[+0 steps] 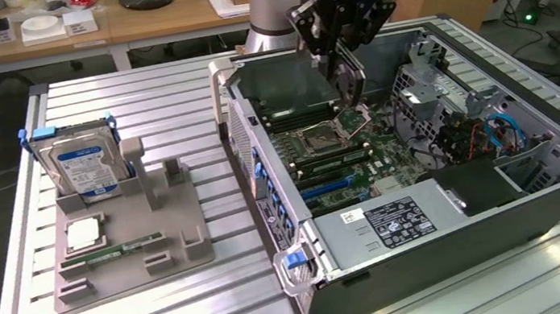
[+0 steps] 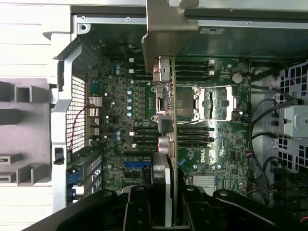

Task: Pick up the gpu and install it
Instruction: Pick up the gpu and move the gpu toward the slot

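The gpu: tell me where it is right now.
The gpu hangs in the claw, upper middle of the exterior view, over the motherboard of the open computer case, beside the CPU socket.

Hard drive (image 1: 84,168) (upright) on grey holder (image 1: 158,215)

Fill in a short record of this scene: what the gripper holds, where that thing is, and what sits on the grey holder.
gripper: gripper shut on the gpu
gpu position: hanging bracket end sideways above the motherboard, inside the open computer case
grey holder: grey holder at the exterior view's left
on holder: hard drive standing upright; memory stick lying flat
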Tool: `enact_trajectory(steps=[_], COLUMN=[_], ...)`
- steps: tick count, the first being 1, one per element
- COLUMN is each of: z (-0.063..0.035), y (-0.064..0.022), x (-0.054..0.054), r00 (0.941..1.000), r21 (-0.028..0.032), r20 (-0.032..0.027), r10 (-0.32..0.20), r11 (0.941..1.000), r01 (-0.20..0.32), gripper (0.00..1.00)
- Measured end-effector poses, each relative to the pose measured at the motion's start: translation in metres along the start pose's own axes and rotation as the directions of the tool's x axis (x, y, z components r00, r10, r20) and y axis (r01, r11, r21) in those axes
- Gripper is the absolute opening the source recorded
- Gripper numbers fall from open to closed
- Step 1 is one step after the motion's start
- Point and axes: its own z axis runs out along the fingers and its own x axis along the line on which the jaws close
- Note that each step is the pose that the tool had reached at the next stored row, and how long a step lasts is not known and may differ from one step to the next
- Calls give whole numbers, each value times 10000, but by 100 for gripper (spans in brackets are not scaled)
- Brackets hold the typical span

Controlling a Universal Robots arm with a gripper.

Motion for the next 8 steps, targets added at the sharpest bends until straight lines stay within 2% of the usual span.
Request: enact_trajectory(steps=[8], z=[6], y=[1], x=[-71], r00=[10000], r21=[0], r20=[-6], r10=[-1], r11=[10000], r01=[1], gripper=[28])
